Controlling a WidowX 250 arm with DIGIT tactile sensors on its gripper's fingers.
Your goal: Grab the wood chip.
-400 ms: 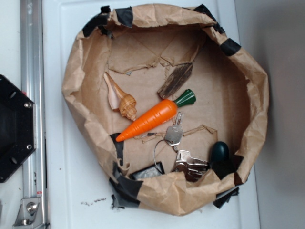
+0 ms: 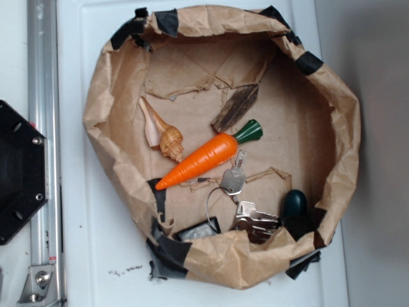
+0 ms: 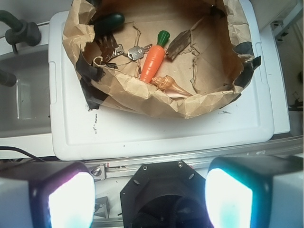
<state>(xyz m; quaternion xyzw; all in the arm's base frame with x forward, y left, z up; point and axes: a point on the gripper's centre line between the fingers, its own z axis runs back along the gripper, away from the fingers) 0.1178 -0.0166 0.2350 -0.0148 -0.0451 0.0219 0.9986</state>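
The wood chip [image 2: 235, 107] is a dark brown streaky sliver lying on the paper floor of a brown paper nest [image 2: 102, 109], just above the green top of an orange carrot [image 2: 198, 162]. In the wrist view the wood chip [image 3: 179, 44] lies right of the carrot [image 3: 153, 61], far ahead of me. My gripper [image 3: 149, 199] is open, with wide-apart glowing pads [image 3: 71, 202] and nothing between them. It hangs over the black robot base [image 3: 166, 199], well short of the nest. The gripper does not show in the exterior view.
Inside the nest lie a tan spiral seashell [image 2: 163, 133], a bunch of keys on a ring [image 2: 239, 192], a dark green egg-shaped object [image 2: 295, 203] and a small dark block [image 2: 199, 230]. The nest rests on a white board [image 3: 142, 137]. A metal rail [image 2: 43, 128] runs alongside.
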